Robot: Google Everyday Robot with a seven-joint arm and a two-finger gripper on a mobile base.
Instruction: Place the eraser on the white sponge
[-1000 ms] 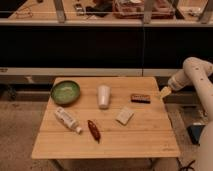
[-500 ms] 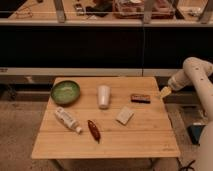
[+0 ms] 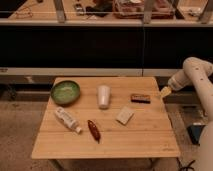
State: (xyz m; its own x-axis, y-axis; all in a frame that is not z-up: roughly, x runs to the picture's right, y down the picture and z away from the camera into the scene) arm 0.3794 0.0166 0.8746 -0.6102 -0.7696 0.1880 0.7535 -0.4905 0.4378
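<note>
The eraser (image 3: 140, 98), a small dark block with a brownish top, lies on the wooden table (image 3: 145, 135) toward its right rear. The white sponge (image 3: 125, 115), a flat off-white pad, lies a little in front and to the left of it, apart from it. My gripper (image 3: 165, 92) with yellowish fingertips hangs at the table's right edge, just right of the eraser, not touching it. The white arm (image 3: 192, 72) reaches in from the right.
A white cup (image 3: 103, 96) stands left of the eraser. A green bowl (image 3: 65, 92) sits at the rear left. A white bottle (image 3: 68, 120) lies on its side at the front left, with a reddish-brown oval object (image 3: 93, 129) beside it. A dark counter runs behind the table.
</note>
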